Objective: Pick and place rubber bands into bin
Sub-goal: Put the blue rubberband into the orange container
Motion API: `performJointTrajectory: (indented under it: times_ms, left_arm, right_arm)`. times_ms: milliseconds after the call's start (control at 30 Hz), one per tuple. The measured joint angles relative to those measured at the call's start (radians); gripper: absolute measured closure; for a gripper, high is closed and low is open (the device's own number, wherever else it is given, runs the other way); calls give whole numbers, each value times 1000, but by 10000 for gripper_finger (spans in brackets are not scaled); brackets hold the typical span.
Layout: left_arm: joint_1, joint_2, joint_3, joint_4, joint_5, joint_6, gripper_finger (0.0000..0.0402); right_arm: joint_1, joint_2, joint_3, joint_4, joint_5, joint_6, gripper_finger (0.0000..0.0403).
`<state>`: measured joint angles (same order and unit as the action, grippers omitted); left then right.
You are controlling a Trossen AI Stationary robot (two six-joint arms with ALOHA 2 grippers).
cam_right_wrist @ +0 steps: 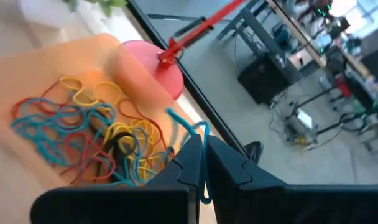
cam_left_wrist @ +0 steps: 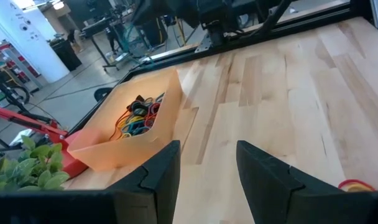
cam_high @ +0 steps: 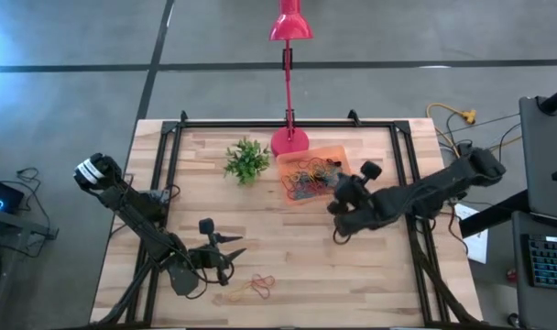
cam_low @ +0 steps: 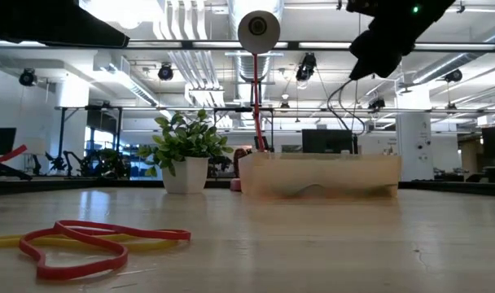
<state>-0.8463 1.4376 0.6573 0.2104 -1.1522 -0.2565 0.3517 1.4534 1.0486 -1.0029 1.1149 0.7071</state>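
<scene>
Two pincers are at work over the desk (cam_high: 352, 266). The right pincer (cam_right_wrist: 203, 163) hangs above the near edge of the orange bin (cam_high: 308, 174), its fingers pressed together on a thin blue rubber band (cam_right_wrist: 189, 129) that loops up between the tips and dangles a little below them. Right under it the bin holds a tangled heap of rubber bands (cam_right_wrist: 89, 140) in blue, red, yellow and black. Seen from overhead, that arm reaches in from the right side of the desk, and the bin sits toward the back, just beside the round pink base of the lamp (cam_high: 289, 141). A small green plant (cam_high: 246, 160) stands to the left of the bin, near it but apart.

The left pincer (cam_high: 231, 249) is over the front left part of the desk, well apart from the bin, with its fingers (cam_left_wrist: 161, 177) spread and nothing between them; it points across the bare wood toward the bin. Just beside it, nearer the front edge, a few loose bands (cam_high: 254, 289) lie flat on the desk: a red one (cam_low: 76, 244) overlapping a yellow one (cam_low: 137, 239). From desk height the bin looks pale and see-through, with the plant in its white pot to the left.
</scene>
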Motion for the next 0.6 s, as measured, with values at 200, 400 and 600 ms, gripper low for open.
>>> performJointTrajectory:
  times_ms: [200, 400, 600]
  left_arm:
    - [0, 0, -4, 16, -1, 4, 260]
    - [0, 0, -4, 19, -2, 8, 260]
    - [0, 0, -9, 21, -2, 3, 260]
  right_arm:
    - [-87, -138, -145, 212, -32, -101, 394]
    - [-210, -210, -274, 504, -157, -259, 394]
    - [-324, -188, -301, 567, -268, -259, 394]
